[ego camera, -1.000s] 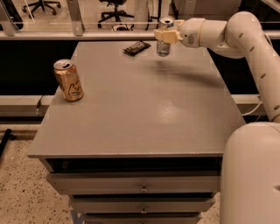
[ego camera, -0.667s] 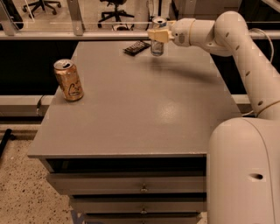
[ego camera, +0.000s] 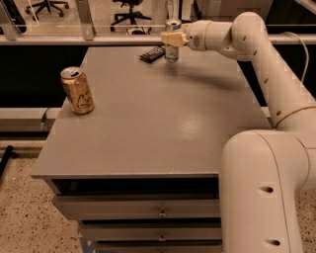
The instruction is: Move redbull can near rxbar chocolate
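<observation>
— Since a second ago the redbull can (ego camera: 172,52) has travelled left along the far side of the table (ego camera: 148,128), carried by the gripper (ego camera: 171,38). The arm (ego camera: 276,84) has swung over with it.

— Where does the can sit at this moment?

— Near the table's far edge, upright, just to the right of the rxbar chocolate (ego camera: 152,54). Whether its base touches the tabletop or hangs just above it cannot be told.

— And the gripper?

— Its pale fingers (ego camera: 168,38) are pinched on the can's middle. One crosses the front of the can, and the silver top shows above them. The gripper reaches in from the right, at the end of the white arm that bends back toward the robot's body (ego camera: 261,197) in the near right corner.

— How does the bar lie?

— Flat and dark, set at a slant, with its right end close to the can. No gap shows between them in this view.

— Anything else on the surface?

— An orange-gold can (ego camera: 77,91) stands upright near the left edge, well apart from the other two, in the same place as before. Below the tabletop are drawers (ego camera: 138,210) with small pulls, and beyond the far edge stand office chairs (ego camera: 129,7) on a pale floor.
</observation>
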You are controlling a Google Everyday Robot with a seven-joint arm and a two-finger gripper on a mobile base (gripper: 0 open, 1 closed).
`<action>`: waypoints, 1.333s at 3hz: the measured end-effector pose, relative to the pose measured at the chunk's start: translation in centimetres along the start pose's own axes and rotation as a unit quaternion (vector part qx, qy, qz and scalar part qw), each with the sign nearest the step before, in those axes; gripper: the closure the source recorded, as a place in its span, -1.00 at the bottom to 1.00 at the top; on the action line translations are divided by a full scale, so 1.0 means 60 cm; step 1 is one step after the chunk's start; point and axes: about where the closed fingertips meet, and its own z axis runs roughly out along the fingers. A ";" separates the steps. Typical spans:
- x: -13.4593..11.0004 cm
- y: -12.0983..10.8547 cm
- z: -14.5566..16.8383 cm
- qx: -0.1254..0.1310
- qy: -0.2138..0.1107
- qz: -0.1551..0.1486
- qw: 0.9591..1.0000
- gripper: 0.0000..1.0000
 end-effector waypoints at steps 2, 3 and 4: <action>0.009 -0.007 0.035 0.007 0.009 0.006 1.000 0.09; 0.012 -0.008 0.044 0.008 0.005 0.007 1.000 -0.37; 0.015 -0.007 0.052 0.007 -0.002 0.008 1.000 -0.86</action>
